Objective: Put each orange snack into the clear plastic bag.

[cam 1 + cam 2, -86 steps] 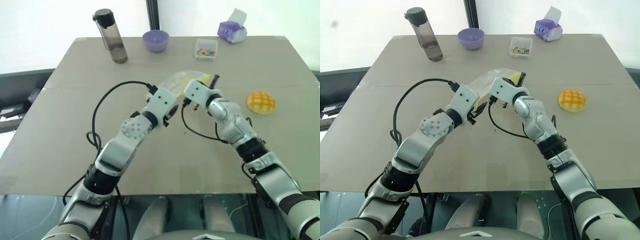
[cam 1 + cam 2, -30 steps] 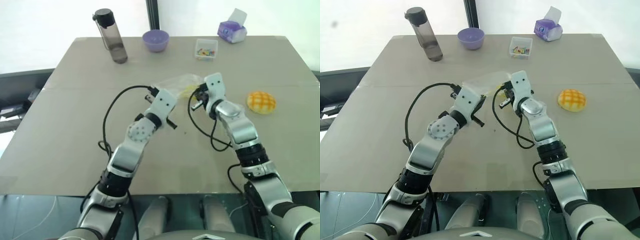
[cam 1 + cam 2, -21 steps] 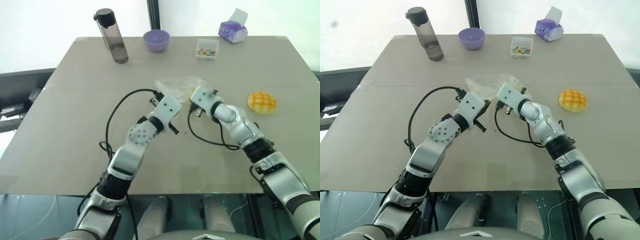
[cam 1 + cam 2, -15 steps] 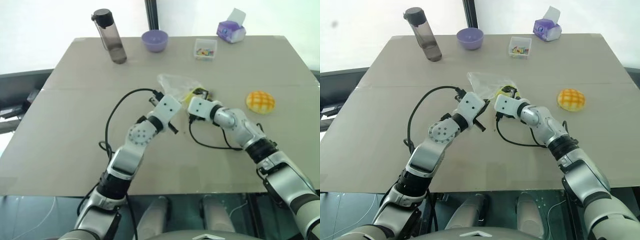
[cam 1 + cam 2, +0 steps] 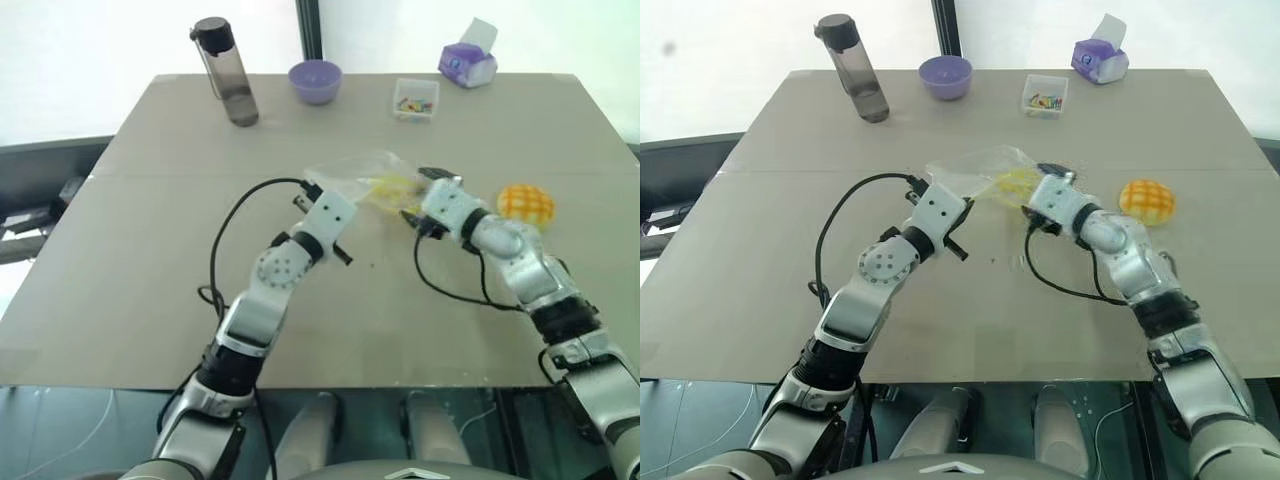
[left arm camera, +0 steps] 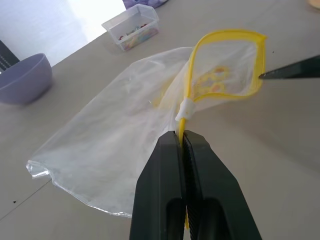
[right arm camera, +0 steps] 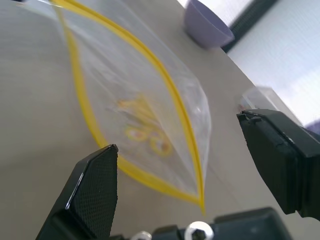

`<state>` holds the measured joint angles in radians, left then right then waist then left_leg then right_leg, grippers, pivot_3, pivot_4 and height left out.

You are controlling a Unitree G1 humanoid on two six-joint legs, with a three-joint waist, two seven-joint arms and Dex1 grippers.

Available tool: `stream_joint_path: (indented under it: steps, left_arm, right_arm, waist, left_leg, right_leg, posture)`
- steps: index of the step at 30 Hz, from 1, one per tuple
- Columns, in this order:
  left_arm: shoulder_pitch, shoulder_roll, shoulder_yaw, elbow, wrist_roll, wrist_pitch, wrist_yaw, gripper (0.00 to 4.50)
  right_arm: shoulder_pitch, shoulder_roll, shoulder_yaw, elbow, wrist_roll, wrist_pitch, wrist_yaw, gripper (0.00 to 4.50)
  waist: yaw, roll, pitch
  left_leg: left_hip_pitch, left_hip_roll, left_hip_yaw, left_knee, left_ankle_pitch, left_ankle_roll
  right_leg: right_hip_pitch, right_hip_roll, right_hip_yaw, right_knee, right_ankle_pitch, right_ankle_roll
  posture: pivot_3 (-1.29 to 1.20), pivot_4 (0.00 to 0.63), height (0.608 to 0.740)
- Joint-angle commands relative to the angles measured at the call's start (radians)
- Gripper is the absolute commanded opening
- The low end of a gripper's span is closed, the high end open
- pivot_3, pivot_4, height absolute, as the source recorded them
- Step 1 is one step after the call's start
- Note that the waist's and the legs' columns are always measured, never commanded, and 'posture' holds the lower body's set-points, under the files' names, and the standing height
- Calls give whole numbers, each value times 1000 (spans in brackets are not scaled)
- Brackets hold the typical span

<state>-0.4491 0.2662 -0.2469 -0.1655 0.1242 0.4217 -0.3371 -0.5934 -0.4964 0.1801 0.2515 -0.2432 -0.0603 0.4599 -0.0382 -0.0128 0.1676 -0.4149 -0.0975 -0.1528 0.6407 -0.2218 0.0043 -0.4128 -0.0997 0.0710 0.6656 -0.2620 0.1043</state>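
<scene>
My left hand (image 6: 183,145) pinches the clear plastic bag (image 5: 362,181) by its yellow rim; my right hand (image 7: 200,165) gapes empty beside its mouth. The orange snack (image 5: 525,202) lies right of the bag; I should hold that mouth wide and steady.

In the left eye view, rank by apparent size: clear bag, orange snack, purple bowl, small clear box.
1. clear plastic bag, largest.
2. orange snack and purple bowl look alike; the bowl sits farther away, so no ranking.
3. small clear box, smallest.
</scene>
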Motion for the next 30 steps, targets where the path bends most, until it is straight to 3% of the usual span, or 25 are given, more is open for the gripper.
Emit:
stream_joint_path:
  steps: [1, 9, 21, 24, 27, 30]
  left_arm:
    - [-13, -13, 16, -1, 0, -49, 14, 0]
    - [-34, -46, 31, 41, -1, -83, 34, 0]
    - [-30, -56, 24, 44, 8, -87, 38, 0]
    - [-28, -58, 25, 43, 10, -85, 40, 0]
    - [-27, -57, 24, 44, 11, -85, 42, 0]
    - [-29, -58, 25, 48, 12, -85, 46, 0]
  right_arm:
    - [23, 15, -197, -69, 165, 160, -30, 4351]
    - [51, -20, -413, -63, 339, 479, -51, 4351]
    - [27, -41, -505, 116, 413, 665, -129, 4351]
    - [19, -36, -518, 120, 446, 685, -119, 3503]
    - [18, -39, -512, 112, 461, 698, -117, 2108]
    - [21, -44, -492, 106, 458, 690, -110, 1125]
  waist:
    - [0, 0, 0]
    - [-1, 0, 0]
    - [0, 1, -1]
    - [5, 1, -1]
    - [6, 1, -2]
    - [5, 1, -2]
  left_leg:
    - [0, 0, 0, 0, 0, 0]
    - [1, 0, 1, 1, 0, 0]
    - [1, 0, 6, 2, 0, 0]
    - [1, -1, 5, 4, 0, 1]
    - [1, -1, 5, 6, 0, 1]
    - [1, -1, 5, 6, 0, 1]
  right_leg:
    - [0, 0, 0, 0, 0, 0]
    - [1, 0, 0, 1, 0, 0]
    - [1, -1, 1, 2, 0, 0]
    - [2, -1, 1, 3, 0, 0]
    - [2, -1, 0, 4, 0, 0]
    - [2, -1, 0, 4, 0, 0]
  posture:
    - [0, 150, 739]
    - [0, 150, 739]
    - [0, 150, 739]
    - [0, 150, 739]
    - [0, 150, 739]
    - [0, 150, 739]
